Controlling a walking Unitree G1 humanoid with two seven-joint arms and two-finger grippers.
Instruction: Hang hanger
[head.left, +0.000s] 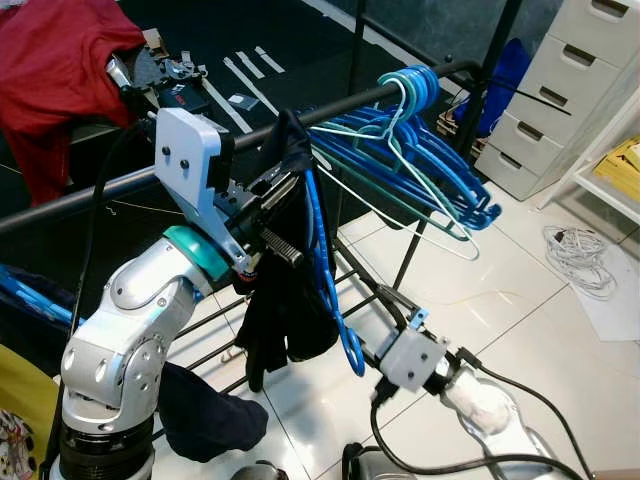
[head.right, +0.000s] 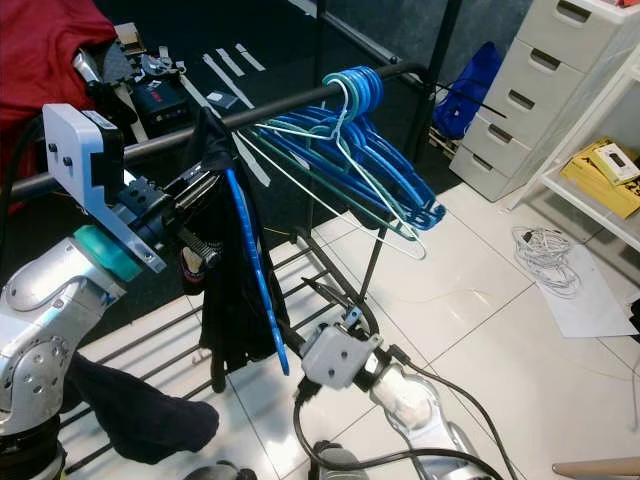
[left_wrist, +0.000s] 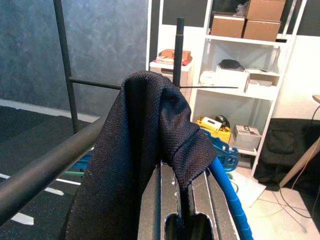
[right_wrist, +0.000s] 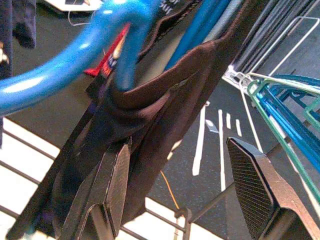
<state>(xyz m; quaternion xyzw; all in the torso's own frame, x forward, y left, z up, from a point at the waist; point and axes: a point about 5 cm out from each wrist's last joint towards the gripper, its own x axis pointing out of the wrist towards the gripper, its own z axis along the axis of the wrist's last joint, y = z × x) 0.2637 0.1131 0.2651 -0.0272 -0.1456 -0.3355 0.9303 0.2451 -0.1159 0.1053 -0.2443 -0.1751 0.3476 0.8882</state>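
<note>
A blue hanger (head.left: 325, 270) carrying a black garment (head.left: 285, 310) hangs just in front of the black clothes rail (head.left: 100, 190). My left gripper (head.left: 275, 200) is shut on the hanger's top through the cloth. In the left wrist view the black garment (left_wrist: 145, 150) drapes over the closed fingers (left_wrist: 165, 210), with the blue hanger (left_wrist: 227, 195) beside them and the rail (left_wrist: 50, 165) close by. Lower down, my right gripper (head.left: 390, 303) stands open near the hanger's bottom end; only one of its pads (right_wrist: 117, 175) is near the garment (right_wrist: 150, 115). Several blue and teal hangers (head.left: 420, 160) hang further along the rail.
A red cloth (head.left: 60, 70) hangs at the rail's left end. White drawers (head.left: 570, 90) and a shelf with yellow items (head.left: 625, 165) stand at the right. A coiled cable (head.left: 580, 260) lies on the tiled floor, and a dark garment (head.left: 205, 410) hangs at the left. Low rack bars (head.left: 355, 275) run underneath.
</note>
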